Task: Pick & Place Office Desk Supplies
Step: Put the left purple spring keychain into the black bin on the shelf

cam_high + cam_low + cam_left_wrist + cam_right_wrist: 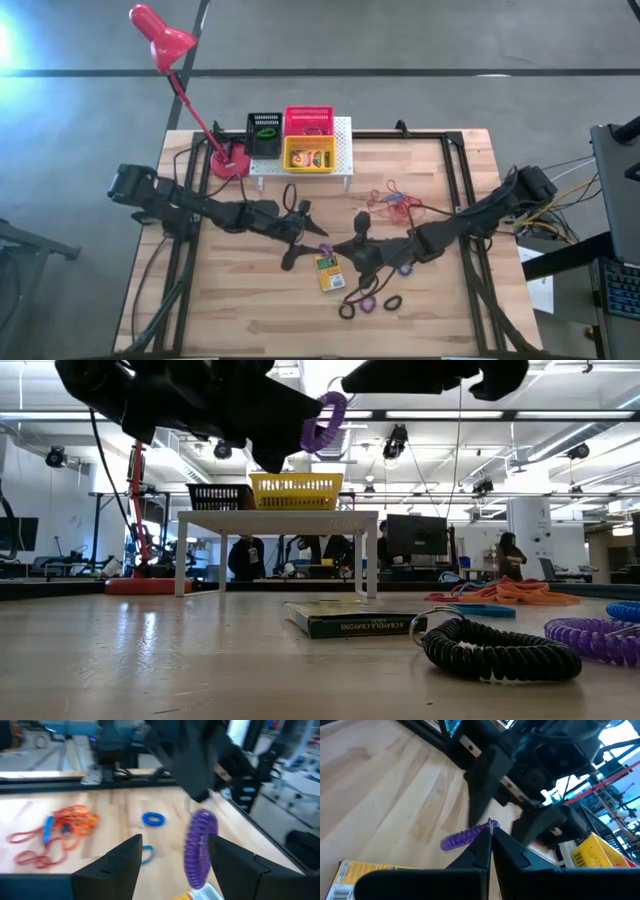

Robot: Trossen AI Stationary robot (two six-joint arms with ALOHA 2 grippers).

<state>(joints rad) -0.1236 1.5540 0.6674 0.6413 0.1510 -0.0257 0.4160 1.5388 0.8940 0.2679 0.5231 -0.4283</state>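
Right end effector [489, 832] is clenching on the purple coil ring [462, 838], pinching it at one end, and I am seeing that ring hanging in the air above the counter [250, 300], roughly over the middle of it. From table height the ring is showing well clear of the wood, higher than the baskets behind it.

Left end effector [175, 842] is standing released, fingers spread. The purple coil ring is hanging between them, nearer one finger; I cannot tell whether it is touching that finger.

I am noting a crayon box [328, 272] lying flat on the counter just below the two end effectors. Near it, toward the front edge, a black ring [347, 310], a second purple ring [367, 303] and another black ring [393, 300] are lying loose in a row. A blue ring [153, 818] is lying under the right arm. A pile of rubber bands [393, 197] is lying toward the right of the counter, behind that arm.

At the back, a white stand [345, 135] is carrying a black basket [264, 133], a red basket [308, 120] and a yellow basket [309, 154], the yellow one in front of the red one. A red lamp [160, 40] is standing beside the stand on its left.
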